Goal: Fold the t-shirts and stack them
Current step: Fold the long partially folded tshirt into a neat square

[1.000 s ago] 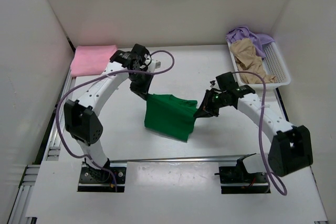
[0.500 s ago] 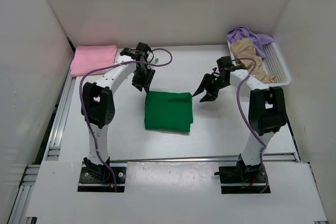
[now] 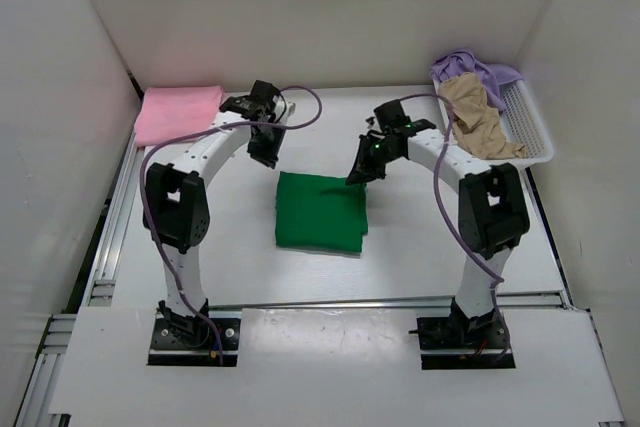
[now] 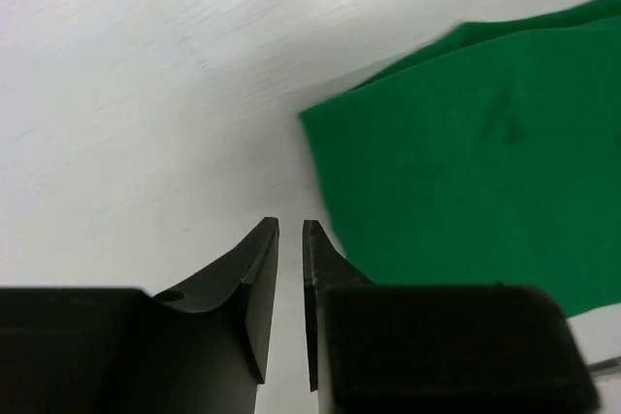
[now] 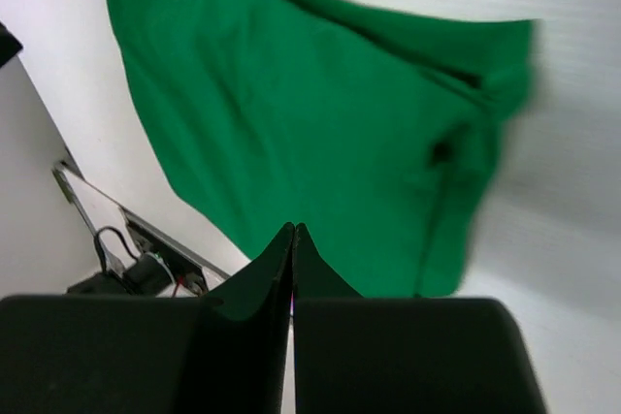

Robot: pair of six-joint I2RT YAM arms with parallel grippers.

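The dark green t-shirt [image 3: 318, 211] lies folded flat in the middle of the table, also in the left wrist view [image 4: 466, 143] and the right wrist view [image 5: 320, 133]. My left gripper [image 3: 266, 155] [image 4: 290, 225] hovers just behind the shirt's back left corner, its jaws a narrow gap apart with nothing between them. My right gripper [image 3: 356, 176] [image 5: 293, 227] is shut and empty above the shirt's back right corner. A folded pink t-shirt [image 3: 178, 112] rests at the back left. The tan t-shirt [image 3: 475, 112] and the lavender t-shirt [image 3: 466, 65] lie crumpled in the basket.
A white mesh basket [image 3: 535, 137] stands at the back right against the wall. White walls close in the table on three sides. A metal rail [image 3: 340, 302] runs across the table just beyond the arm bases.
Both grippers let go of the green shirt, which dropped from a hanging fold to lying flat. The right gripper opened, then shut and moved left over the shirt; the left drew back slightly.
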